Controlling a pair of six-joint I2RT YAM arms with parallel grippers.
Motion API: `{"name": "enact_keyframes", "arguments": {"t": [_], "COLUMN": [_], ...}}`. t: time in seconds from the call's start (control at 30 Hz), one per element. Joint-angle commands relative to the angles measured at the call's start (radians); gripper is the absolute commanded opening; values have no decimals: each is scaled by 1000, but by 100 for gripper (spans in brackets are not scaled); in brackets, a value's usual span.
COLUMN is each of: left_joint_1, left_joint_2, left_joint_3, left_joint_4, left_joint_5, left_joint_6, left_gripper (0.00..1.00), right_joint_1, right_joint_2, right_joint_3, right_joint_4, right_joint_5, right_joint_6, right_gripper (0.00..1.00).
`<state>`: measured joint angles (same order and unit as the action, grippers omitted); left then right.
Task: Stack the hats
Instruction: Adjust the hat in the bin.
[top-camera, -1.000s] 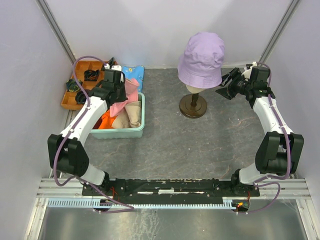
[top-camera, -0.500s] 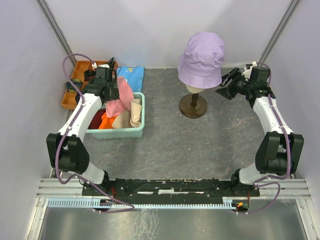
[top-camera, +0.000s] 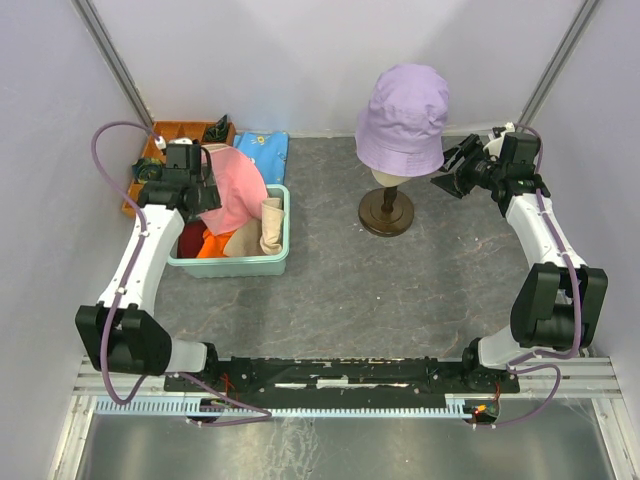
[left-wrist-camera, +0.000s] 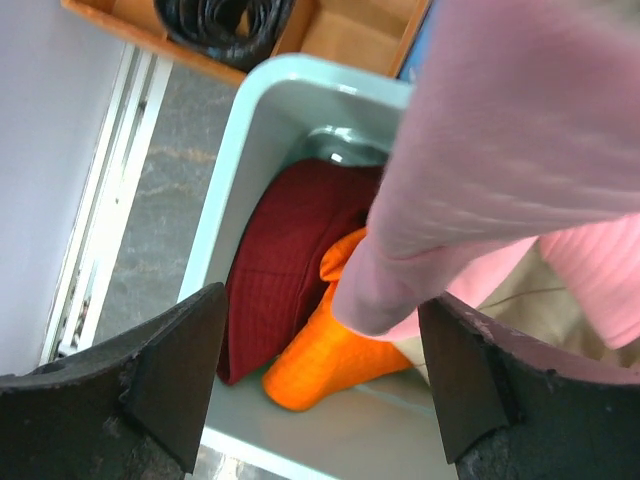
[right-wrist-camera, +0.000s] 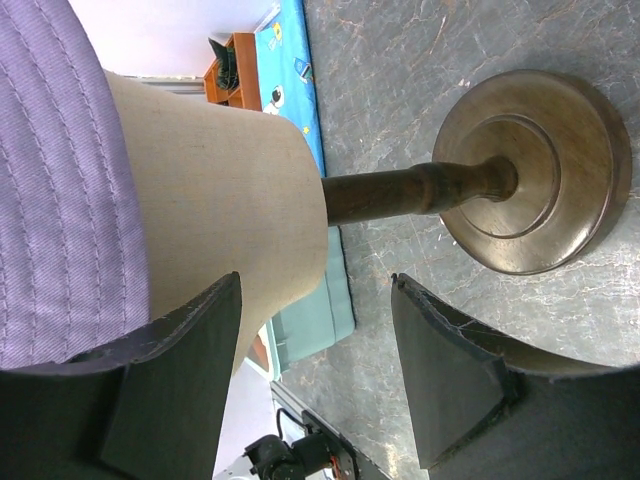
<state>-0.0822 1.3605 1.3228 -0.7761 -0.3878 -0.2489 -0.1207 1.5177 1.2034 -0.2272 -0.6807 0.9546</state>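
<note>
Grey marbled table (top-camera: 340, 285), mint bin (top-camera: 236, 266) at left, blue cloth (top-camera: 268, 145) and orange tray (top-camera: 186, 129) behind, mannequin stand (top-camera: 386, 216) right

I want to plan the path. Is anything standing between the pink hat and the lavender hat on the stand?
Nothing visible does. Between the pink hat, resting in the bin, and the lavender hat lies only open table.

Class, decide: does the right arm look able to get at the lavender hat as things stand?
Probably yes. The right end effector hangs open beside the lavender hat on the mannequin head, with only air between them; nothing blocks it.
</note>
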Motion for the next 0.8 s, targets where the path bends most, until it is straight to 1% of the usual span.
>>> {"name": "enact_keyframes", "arguments": {"t": [0.0, 0.23, 0.37, 0.43, 0.57, 0.67, 0.77], "left_joint_1": [20, 23, 23, 22, 23, 23, 21], "left_joint_2": [-36, -113, -146, -154, -159, -138, -99], "left_joint_3": [-28, -62, -151, -190, -221, -248, -256], "left_joint_4": [-71, -130, -148, -140, -132, -113, -89], "left_joint_5": [-39, -58, -82, -61, 8, 68, 103], "left_joint_6": [-48, -65, -57, -55, -62, -28, -22], "left_gripper": [83, 83, 81, 76, 61, 60, 60], "right_joint_1": [0, 4, 9, 12, 19, 21, 20], "right_joint_2": [-4, 5, 11, 15, 19, 21, 24], "right_joint_3": [6, 9, 9, 5, 0, 1, -2], "right_joint_4": [68, 73, 80, 86, 91, 93, 93], "right_joint_5": [-22, -22, -20, -17, -14, -16, -14], "right_joint_6": [14, 18, 19, 25, 28, 28, 28], "right_gripper": [69, 69, 69, 69, 70, 69, 69]}}
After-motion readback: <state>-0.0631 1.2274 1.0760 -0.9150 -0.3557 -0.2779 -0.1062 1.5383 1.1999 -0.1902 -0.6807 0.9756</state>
